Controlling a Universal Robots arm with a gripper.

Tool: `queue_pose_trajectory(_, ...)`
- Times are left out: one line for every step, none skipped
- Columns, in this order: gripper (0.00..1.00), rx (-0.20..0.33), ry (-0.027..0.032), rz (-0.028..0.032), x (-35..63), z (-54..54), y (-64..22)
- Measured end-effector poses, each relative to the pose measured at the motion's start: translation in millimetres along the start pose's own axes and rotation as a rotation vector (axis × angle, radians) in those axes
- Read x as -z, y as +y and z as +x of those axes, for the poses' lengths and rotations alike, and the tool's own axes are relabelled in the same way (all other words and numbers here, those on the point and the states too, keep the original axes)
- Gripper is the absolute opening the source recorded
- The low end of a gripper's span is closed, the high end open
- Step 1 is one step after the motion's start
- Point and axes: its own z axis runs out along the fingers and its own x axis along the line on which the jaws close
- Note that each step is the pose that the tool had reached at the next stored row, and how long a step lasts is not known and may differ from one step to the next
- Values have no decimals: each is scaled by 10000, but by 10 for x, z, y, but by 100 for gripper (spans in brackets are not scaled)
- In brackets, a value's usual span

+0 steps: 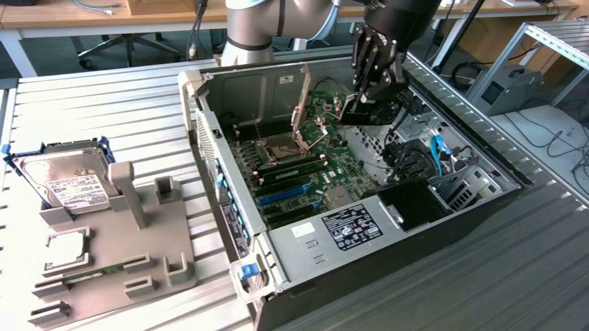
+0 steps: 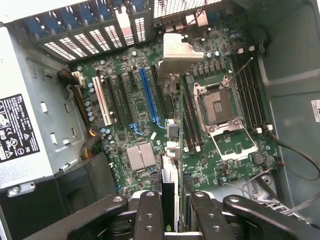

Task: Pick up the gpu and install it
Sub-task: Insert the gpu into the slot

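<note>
We see the thin green gpu card [image 2: 170,165] with its silver bracket edge-on, pinched between the black gripper [image 2: 169,210] fingers (jaws clamped on it), hanging above the green motherboard [image 2: 215,165] inside the open grey computer case [image 1: 207,131].

Ribbed metal worktable [image 1: 110,89], wooden desks [image 1: 110,14] behind, office chair base [image 1: 120,48], grey floor, hanging cables [image 1: 195,27]

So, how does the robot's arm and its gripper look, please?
The arm is built of thick rounded segments in light silver-grey, with a darker band at a joint. The gripper is black, with several jointed fingers made of chunky links. Round silver pins or screws mark the finger joints. A black cable hangs beside the arm.
</note>
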Motion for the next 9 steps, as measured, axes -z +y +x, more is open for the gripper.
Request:
queue_pose_trajectory(26, 34, 0, -1, 0, 0, 0)
queue_pose_trajectory(26, 66, 2, -2, 0, 0, 0)
queue_pose_trajectory(26, 122, 3, -3, 0, 0, -1)
queue_pose_trajectory(26, 152, 4, -4, 0, 0, 0)
queue_pose_trajectory(26, 191, 5, -5, 0, 0, 0)
queue_pose_trajectory(26, 229, 6, -6, 0, 0, 0)
queue_pose_trajectory(26, 265, 6, -7, 0, 0, 0)
queue_pose_trajectory(26, 302, 7, -7, 0, 0, 0)
queue_pose_trajectory(26, 340, 8, -9, 0, 0, 0)
